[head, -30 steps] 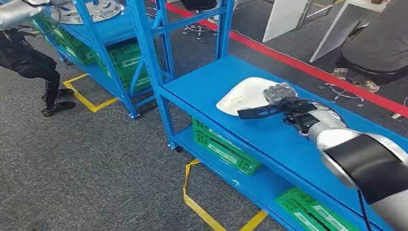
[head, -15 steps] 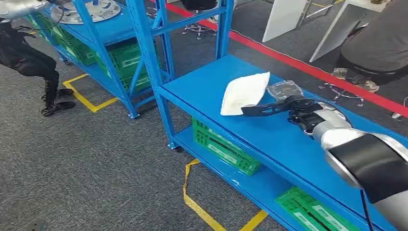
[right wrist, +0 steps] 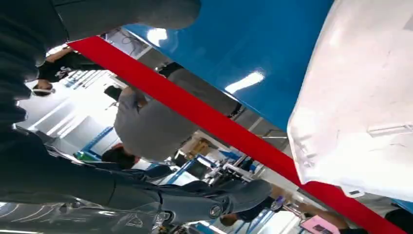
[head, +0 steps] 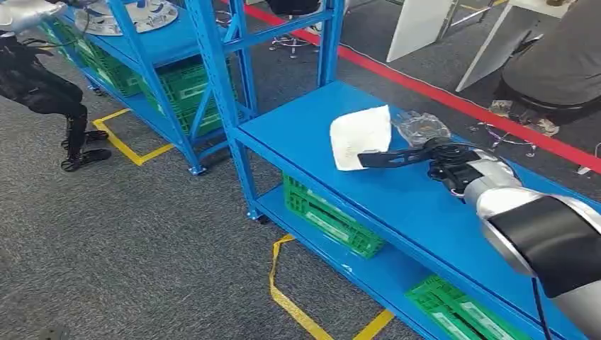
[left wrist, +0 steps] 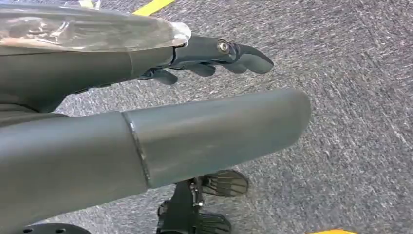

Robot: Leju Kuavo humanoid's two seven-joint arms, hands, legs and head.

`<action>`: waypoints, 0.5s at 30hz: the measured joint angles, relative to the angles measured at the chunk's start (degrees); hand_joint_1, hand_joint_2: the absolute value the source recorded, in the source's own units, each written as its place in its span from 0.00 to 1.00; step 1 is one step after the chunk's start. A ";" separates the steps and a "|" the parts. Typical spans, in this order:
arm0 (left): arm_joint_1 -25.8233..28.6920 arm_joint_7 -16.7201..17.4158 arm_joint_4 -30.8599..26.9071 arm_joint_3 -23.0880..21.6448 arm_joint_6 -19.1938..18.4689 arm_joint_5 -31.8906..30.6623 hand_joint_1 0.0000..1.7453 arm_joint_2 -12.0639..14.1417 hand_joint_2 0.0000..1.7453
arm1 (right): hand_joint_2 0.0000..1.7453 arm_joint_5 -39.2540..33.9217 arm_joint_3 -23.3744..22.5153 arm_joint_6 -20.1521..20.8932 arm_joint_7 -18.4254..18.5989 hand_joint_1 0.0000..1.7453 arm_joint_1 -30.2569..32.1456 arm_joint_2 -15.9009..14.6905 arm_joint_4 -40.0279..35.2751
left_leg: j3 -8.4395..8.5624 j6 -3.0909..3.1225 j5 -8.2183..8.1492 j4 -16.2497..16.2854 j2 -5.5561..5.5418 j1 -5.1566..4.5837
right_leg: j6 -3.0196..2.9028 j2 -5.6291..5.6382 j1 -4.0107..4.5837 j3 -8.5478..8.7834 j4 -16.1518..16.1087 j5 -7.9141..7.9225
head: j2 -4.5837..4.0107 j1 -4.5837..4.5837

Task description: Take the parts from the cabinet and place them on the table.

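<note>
A white part point(head: 360, 137) tilted on the blue surface point(head: 397, 198), right hand point(head: 418, 150) fingers open near its edge; left hand point(left wrist: 214, 53) grip unclear

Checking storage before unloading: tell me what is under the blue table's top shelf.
Under the blue table, green crates sit on the lower shelf, another at. Their contents and the shelf's back are hidden.

floor: grey carpet point(head: 142, 234) | yellow tape point(head: 283, 297) | red line point(head: 453, 103) | green crates point(head: 329, 216)
</note>
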 joint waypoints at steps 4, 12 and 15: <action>0.00 0.00 0.00 0.00 0.02 -0.24 0.00 0.00 0.00 | 1.00 0.15 -0.04 -0.24 -0.31 0.00 0.00 0.00 -0.02 | 0.00 0.00 0.00 0.00 0.00 0.00 | 0.00 0.00 0.00 0.00 0.00 0.00 | 0.00 -0.02; -0.01 0.00 0.00 0.00 0.07 -0.44 0.00 -0.04 0.00 | 1.00 0.37 -0.04 -0.92 -1.11 0.00 0.07 0.13 -0.02 | 0.00 0.00 0.00 0.00 -0.01 0.00 | 0.00 0.00 0.00 0.02 0.00 0.00 | 0.00 0.00; -0.04 0.00 0.00 0.00 0.13 -0.59 0.00 -0.09 0.00 | 1.00 0.11 -0.04 -1.49 -1.57 0.00 0.18 0.74 -0.02 | 0.00 0.00 0.00 -0.01 0.00 0.00 | 0.00 0.00 0.01 0.02 0.01 0.00 | 0.00 0.00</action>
